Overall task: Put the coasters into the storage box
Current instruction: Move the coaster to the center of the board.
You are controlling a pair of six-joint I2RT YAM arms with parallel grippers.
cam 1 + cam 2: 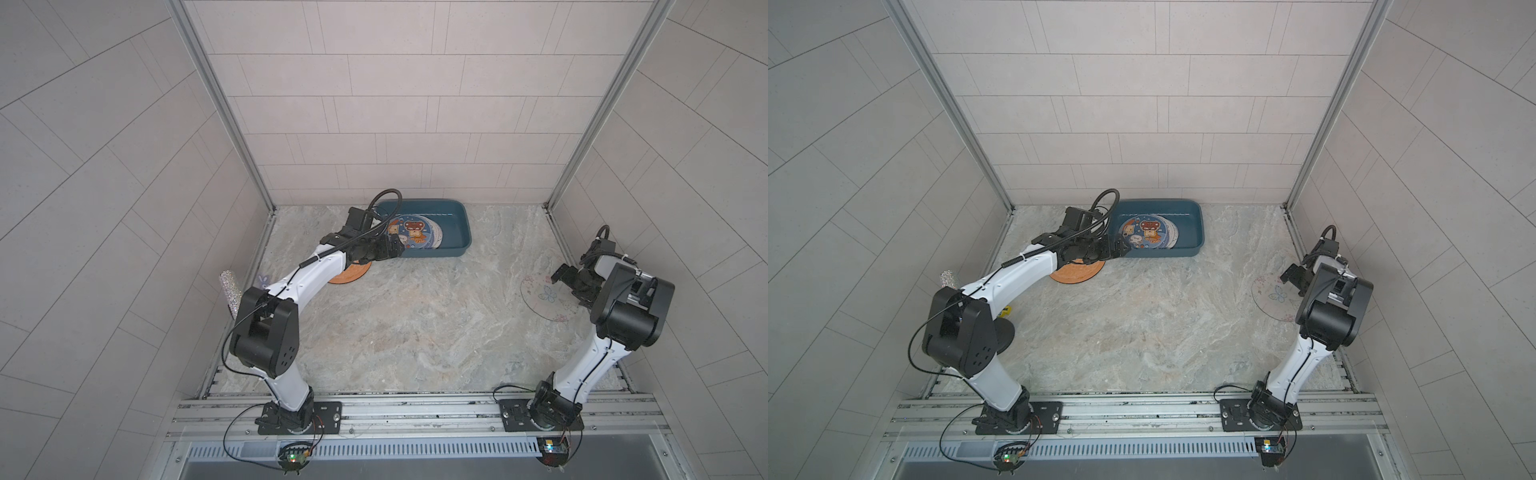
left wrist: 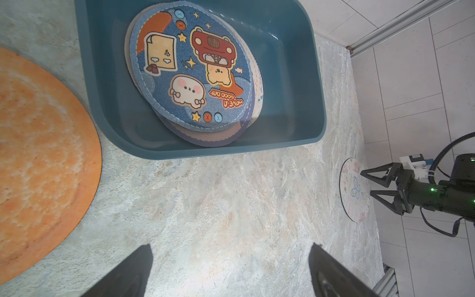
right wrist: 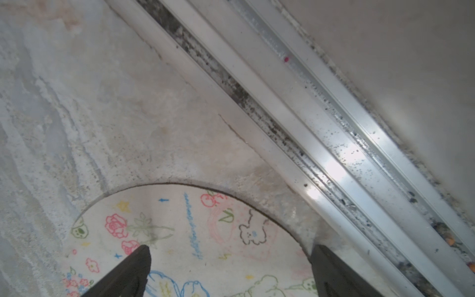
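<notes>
Coasters in storage box, marbled table, tiled walls, end effectors both apart

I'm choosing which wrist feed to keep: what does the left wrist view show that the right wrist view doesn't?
Only the left wrist view: the storage box holding a stack of coasters, a denim-blue coaster on top; the orange coaster beside the box; the open left gripper. Only the right wrist view: legible rose and puppy drawings, and the dirt-specked metal rail close up. Both: the pale floral coaster bearing those drawings, the open right gripper at it, and the marble table.
</notes>
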